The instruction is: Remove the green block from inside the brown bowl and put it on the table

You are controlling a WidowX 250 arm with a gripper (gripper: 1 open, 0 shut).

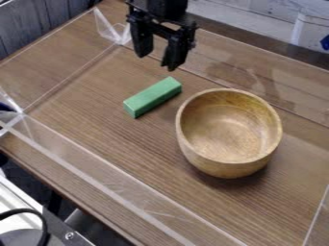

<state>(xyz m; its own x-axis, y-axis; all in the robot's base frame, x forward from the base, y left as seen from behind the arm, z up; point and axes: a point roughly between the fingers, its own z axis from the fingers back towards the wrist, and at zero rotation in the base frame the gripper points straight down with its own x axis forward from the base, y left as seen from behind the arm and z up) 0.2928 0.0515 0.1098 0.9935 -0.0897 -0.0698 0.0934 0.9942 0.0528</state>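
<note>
The block (152,96) lies flat on the worktop (90,125) just left of the empty bowl (229,132), long axis slanting toward the far right, below and nearer the camera than the claw (160,53), whose jaws hang apart, holding nothing.

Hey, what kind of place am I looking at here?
Probably a robotics lab test bench: a wood-grain table fenced by low clear acrylic walls, a robot gripper hanging over it, and only props, a green block and brown bowl.
</note>
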